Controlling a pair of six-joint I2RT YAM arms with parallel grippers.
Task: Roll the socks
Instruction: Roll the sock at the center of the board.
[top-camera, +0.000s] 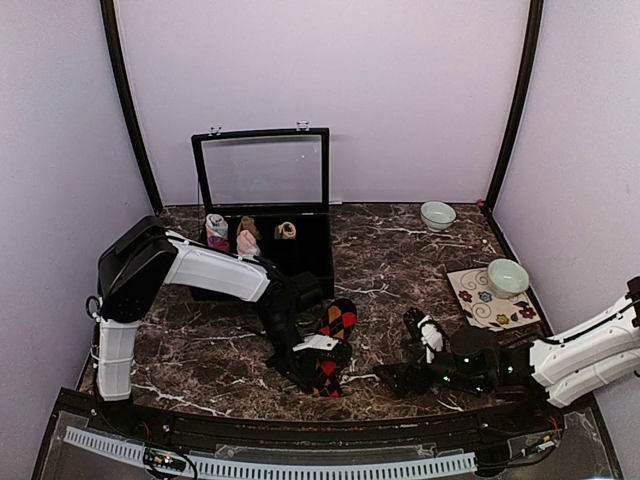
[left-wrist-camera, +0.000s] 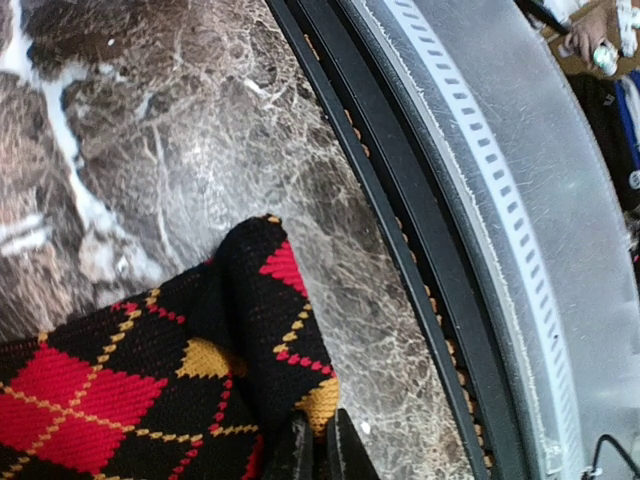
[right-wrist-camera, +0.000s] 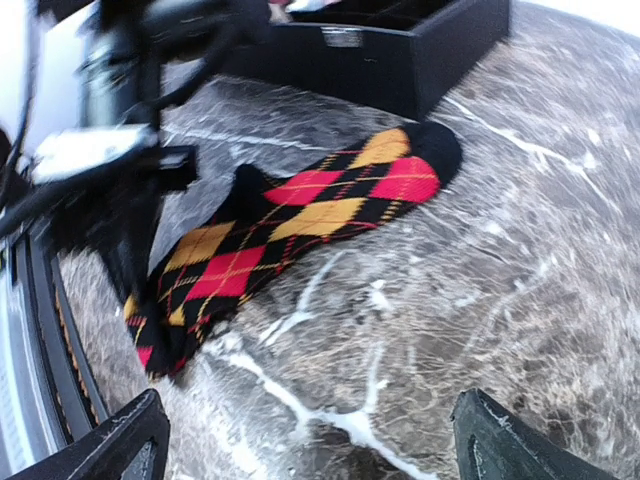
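Black argyle sock (top-camera: 338, 325) (left-wrist-camera: 150, 380) (right-wrist-camera: 300, 210) with red and yellow diamonds lies on the dark marble table (top-camera: 400, 260), just in front of the black case (top-camera: 310, 262); the left gripper (top-camera: 318, 352) (left-wrist-camera: 315, 450) pinches its near end, while the right gripper (top-camera: 405, 350) (right-wrist-camera: 310, 440) sits beside it, jaws wide apart, holding nothing

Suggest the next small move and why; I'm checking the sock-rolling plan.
Probably: the left gripper, shut on a raised fold of the argyle sock, turns that fold over along the sock. The sock lies mostly flat, and the right gripper is open, apart from it.
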